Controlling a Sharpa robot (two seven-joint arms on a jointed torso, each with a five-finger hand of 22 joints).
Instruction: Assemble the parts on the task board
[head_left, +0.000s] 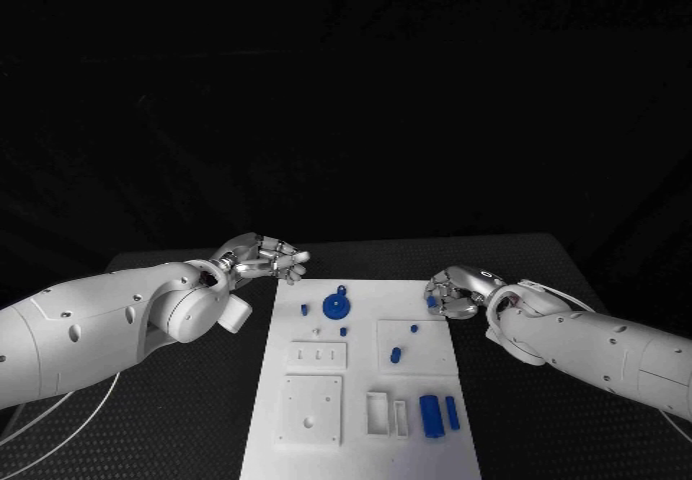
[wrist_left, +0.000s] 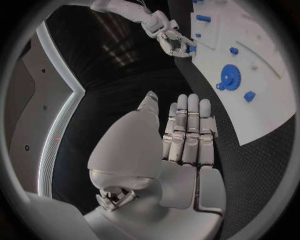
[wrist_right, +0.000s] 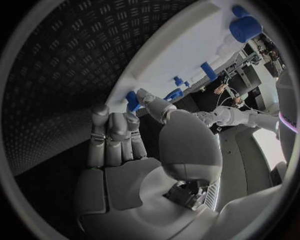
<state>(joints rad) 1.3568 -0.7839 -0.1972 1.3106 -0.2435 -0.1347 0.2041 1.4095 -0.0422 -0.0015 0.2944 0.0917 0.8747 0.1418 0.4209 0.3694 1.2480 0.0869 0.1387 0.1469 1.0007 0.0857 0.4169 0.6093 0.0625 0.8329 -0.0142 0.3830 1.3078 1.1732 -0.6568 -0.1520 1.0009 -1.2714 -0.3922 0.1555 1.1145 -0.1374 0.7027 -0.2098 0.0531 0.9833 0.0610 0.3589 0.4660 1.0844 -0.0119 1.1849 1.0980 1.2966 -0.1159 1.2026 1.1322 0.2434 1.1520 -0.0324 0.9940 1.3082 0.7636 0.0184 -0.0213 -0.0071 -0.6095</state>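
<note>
At ten o'clock off the task board (head_left: 361, 400) we see the left hand (head_left: 267, 257), fingers partly curled and empty above the bench (head_left: 173, 420). At two o'clock the right hand (head_left: 459, 292) pinches a small blue part (head_left: 431, 301) at the board's edge.

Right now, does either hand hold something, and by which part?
The right hand pinches a small blue part at the board's edge; which part is unclear. The left hand holds nothing.
</note>
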